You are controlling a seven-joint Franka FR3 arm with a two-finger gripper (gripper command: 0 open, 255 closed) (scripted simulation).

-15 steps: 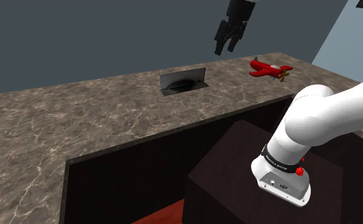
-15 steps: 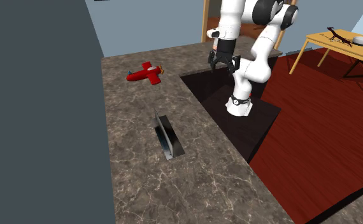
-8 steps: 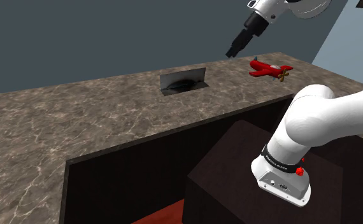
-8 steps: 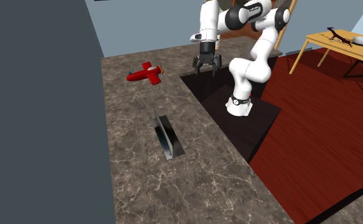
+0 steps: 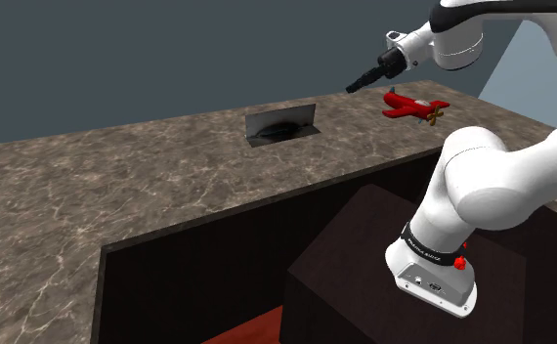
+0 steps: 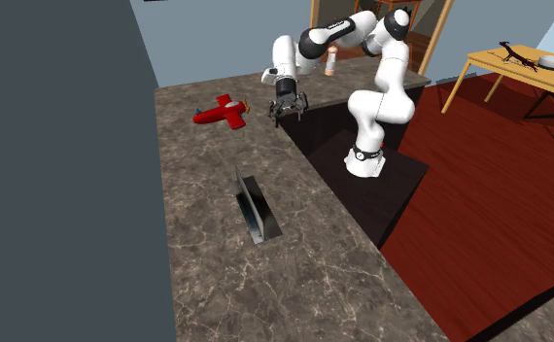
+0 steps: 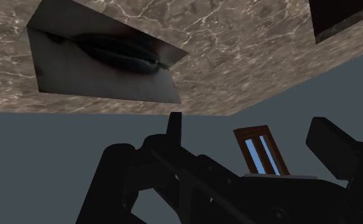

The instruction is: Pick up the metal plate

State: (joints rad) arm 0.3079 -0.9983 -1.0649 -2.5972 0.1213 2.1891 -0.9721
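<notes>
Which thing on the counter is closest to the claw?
The grey metal plate: it sits closest to the claw, while the red toy plane lies farther along the counter.

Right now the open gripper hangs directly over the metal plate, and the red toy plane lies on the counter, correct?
No. The open gripper hangs nearer the metal plate than the red toy plane, but not directly over the plate, as the second exterior view shows. The plane does lie on the counter.

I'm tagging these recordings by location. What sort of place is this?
Likely a home kitchen or dining area: a long marbled stone counter, a red-brown wood floor and a wooden table.
</notes>
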